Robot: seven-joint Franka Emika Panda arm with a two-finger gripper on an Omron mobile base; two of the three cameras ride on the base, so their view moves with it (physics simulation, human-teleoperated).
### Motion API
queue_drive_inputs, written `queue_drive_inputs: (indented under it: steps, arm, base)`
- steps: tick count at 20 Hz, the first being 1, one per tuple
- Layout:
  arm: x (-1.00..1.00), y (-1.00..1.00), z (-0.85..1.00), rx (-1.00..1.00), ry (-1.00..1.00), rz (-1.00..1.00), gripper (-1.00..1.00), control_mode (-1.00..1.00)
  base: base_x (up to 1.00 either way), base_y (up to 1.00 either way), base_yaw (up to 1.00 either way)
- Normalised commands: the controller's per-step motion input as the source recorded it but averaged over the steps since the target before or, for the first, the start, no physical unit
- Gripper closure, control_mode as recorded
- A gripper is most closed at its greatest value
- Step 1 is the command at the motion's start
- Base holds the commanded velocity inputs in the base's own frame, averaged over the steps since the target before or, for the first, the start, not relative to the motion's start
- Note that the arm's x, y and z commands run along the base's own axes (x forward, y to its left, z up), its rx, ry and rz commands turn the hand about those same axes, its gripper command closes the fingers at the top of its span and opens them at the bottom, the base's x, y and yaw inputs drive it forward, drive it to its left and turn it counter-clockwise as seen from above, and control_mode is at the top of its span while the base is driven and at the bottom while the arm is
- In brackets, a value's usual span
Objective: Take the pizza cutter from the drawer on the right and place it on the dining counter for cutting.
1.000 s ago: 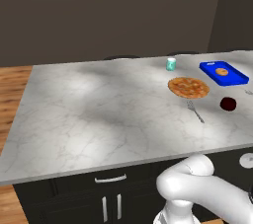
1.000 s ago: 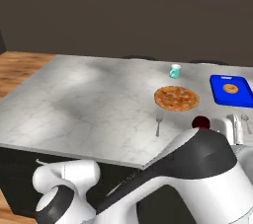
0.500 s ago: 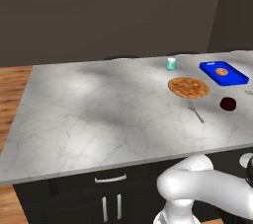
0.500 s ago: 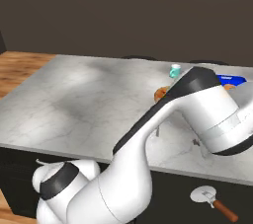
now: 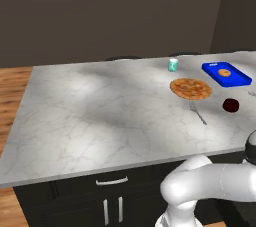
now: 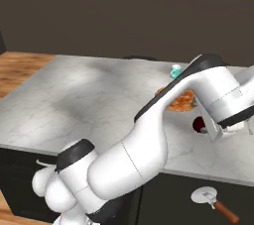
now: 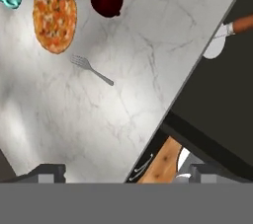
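Two base views, one overhead hand view

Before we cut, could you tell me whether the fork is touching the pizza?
Apart. The hand view shows bare marble between the fork and the pizza.

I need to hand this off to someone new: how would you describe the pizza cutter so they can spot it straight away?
Start at the dining counter, the big marble slab over black cabinets, and go to its near edge on the right, below the dark red object. The pizza cutter lies lower than the countertop, against the dark space there. Unlike the plain metal fork on the slab, it has a round pale wheel and a brown handle.
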Motion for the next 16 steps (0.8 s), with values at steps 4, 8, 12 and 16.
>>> queue_drive_inputs:
  steps: [4,8,12,16]
  arm:
    - [-0.3,-0.61,-0.24,-0.05,-0.04,0.07,-1.0,-1.0]
    - [-0.37,-0.37,-0.43,-0.12,-0.04,0.07,-1.0,-1.0]
    - [-0.27,-0.08,-0.64,-0.21,-0.01,0.11,-1.0,-1.0]
    - [-0.2,-0.01,-0.72,-0.25,0.0,0.16,-1.0,-1.0]
  base:
    - [0.0,0.0,0.0]
    - [0.0,0.0,0.0]
    - [0.0,0.0,0.0]
    - [0.0,0.0,0.0]
